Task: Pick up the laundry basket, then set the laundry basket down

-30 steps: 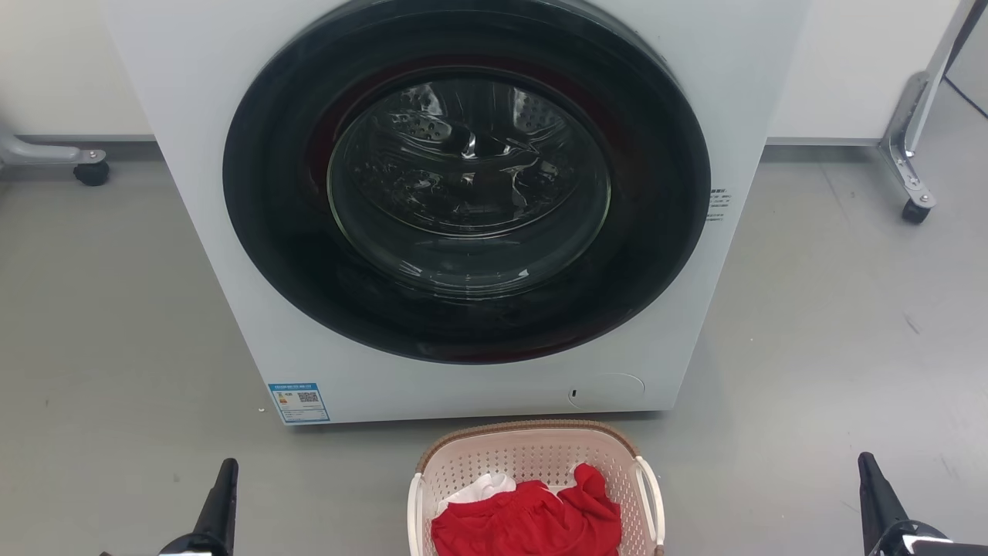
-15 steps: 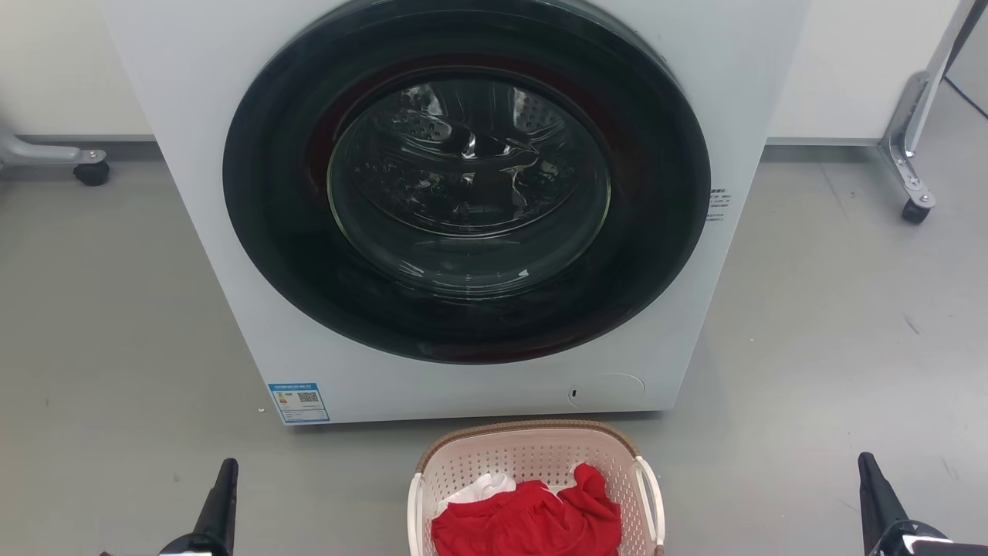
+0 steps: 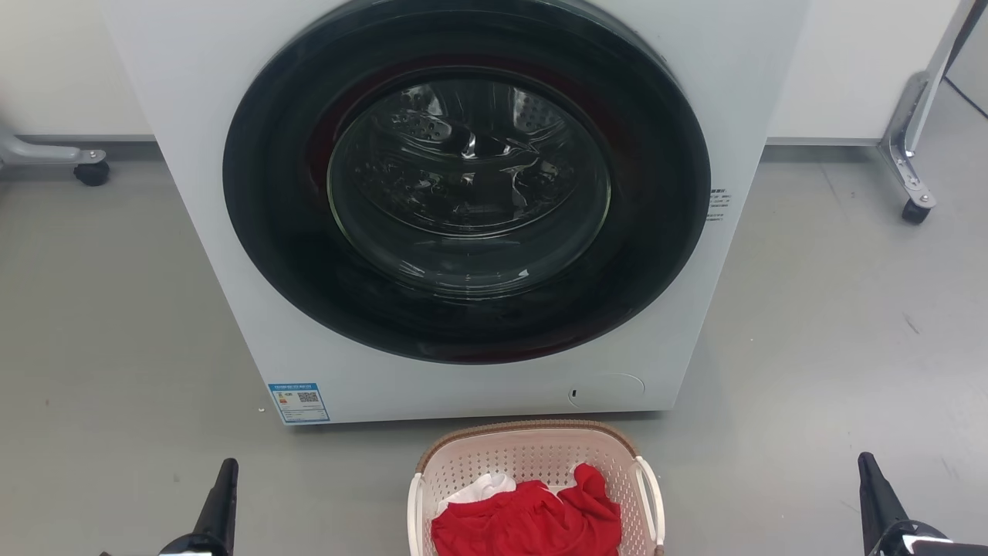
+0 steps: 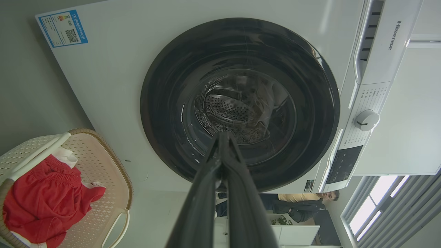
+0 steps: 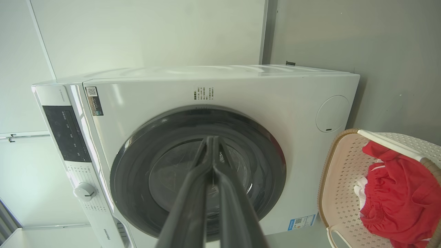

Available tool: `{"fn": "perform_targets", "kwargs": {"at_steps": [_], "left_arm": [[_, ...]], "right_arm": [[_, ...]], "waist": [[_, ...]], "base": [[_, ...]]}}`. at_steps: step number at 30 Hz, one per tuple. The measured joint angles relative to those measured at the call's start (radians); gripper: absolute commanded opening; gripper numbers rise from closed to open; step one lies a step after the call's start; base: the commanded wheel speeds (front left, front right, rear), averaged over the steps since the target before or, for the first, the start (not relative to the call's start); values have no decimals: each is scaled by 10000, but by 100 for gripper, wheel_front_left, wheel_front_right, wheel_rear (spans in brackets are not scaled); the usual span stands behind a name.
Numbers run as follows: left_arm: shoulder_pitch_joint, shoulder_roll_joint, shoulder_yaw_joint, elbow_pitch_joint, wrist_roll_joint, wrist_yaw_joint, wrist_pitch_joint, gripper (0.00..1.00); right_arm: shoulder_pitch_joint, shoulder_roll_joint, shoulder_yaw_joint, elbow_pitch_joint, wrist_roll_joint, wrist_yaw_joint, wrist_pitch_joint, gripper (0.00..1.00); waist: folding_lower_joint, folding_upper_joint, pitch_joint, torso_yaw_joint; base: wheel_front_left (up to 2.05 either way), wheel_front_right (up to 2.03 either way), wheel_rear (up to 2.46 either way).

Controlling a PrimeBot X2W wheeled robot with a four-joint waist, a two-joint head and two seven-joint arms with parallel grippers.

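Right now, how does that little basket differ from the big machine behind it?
The laundry basket is low and small; the washer towers over it. The laundry basket is pale and perforated with a brown rim; the washer is white with a dark round door. The laundry basket is open-topped and holds red and white clothes; the washer's door is shut. Both stand on the grey floor.

The laundry basket (image 3: 532,455) is matt, pale pink-beige perforated plastic, its rim (image 3: 525,426) a brown woven-look band, its handles (image 4: 39,156) smooth white plastic. Inside lies soft red cloth (image 3: 532,525). The washer (image 3: 201,193) has a smooth white satin shell, a glossy dark door (image 3: 467,328) and a shiny perforated metal drum (image 3: 417,116). The floor (image 3: 834,324) is matt grey.
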Motion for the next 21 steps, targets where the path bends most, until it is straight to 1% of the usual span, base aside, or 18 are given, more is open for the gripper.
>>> {"fn": "perform_targets", "kwargs": {"at_steps": [21], "left_arm": [[0,0,0,-2,0,0,0,0]], "right_arm": [[0,0,0,-2,0,0,0,0]], "waist": [[0,0,1,0]], "base": [[0,0,0]]}}
